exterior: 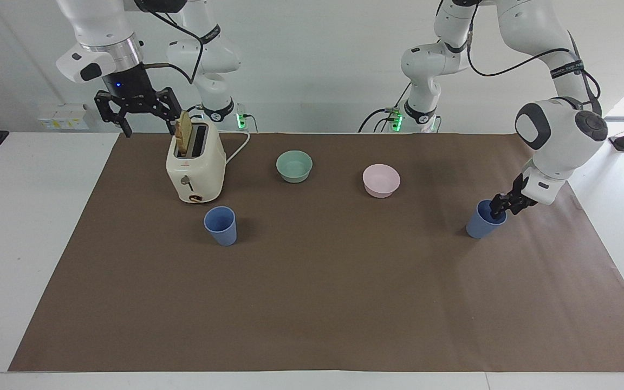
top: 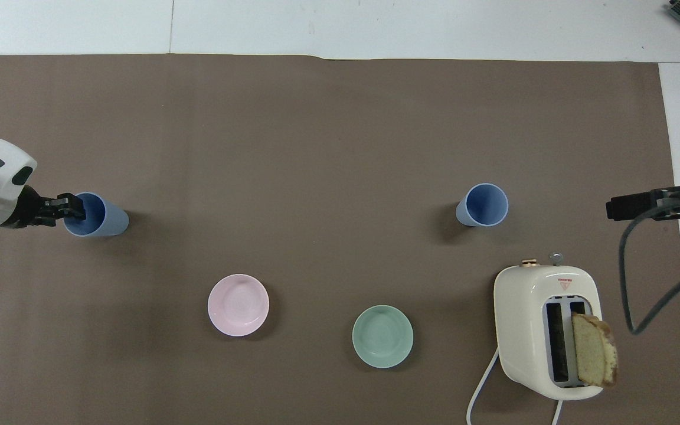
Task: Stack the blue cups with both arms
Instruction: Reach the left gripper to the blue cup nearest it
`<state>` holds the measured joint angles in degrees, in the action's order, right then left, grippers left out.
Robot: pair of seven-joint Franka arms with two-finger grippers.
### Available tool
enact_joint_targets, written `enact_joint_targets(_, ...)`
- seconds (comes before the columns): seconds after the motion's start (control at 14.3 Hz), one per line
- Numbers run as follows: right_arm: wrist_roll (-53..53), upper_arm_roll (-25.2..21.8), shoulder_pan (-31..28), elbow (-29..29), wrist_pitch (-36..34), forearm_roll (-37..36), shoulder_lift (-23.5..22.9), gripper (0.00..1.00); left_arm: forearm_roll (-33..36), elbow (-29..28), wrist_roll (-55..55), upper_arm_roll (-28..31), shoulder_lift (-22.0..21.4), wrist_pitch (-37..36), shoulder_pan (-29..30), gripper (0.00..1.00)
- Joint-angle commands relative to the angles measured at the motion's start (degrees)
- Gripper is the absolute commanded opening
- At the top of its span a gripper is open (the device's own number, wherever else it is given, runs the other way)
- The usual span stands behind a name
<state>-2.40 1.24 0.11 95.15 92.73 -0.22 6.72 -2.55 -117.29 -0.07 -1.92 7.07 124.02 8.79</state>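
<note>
Left gripper (exterior: pixel 499 209) at rim of blue cup (exterior: pixel 484 221), fingers straddling the wall; grip not confirmed, closure cannot be told. Risk: thin-wall pinch tips or drags cup. Second blue cup (exterior: pixel 221 225) well apart, just beside toaster (exterior: pixel 195 166). Right gripper (exterior: pixel 136 111) open, waiting off to the side of toaster. Cups, green bowl (exterior: pixel 294 166), pink bowl (exterior: pixel 381 180) all empty; toast (exterior: pixel 183 133) in toaster slot.

Two small matte blue cups stand upright on the brown mat, well apart. One cup (exterior: pixel 220 226) sits just farther from me than the toaster (exterior: pixel 195 168). The other cup (exterior: pixel 484 219), at my left arm's end, has my left gripper (exterior: pixel 499 209) at its rim.
</note>
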Motion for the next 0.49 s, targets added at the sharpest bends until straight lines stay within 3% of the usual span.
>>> enact_joint_targets(0.0, 0.6, 0.3, -0.7, 0.6, -0.4, 1.0, 0.8, 1.0, -2.4, -0.1, 0.0, 0.0, 0.0, 1.1, -0.1, 0.0)
enact_joint_targets(0.42, 0.6, 0.3, -0.7, 0.6, -0.4, 1.0, 0.8, 1.0, -6.7, 5.9, -1.0, -0.6, 0.5, -1.8, -0.3, 0.0)
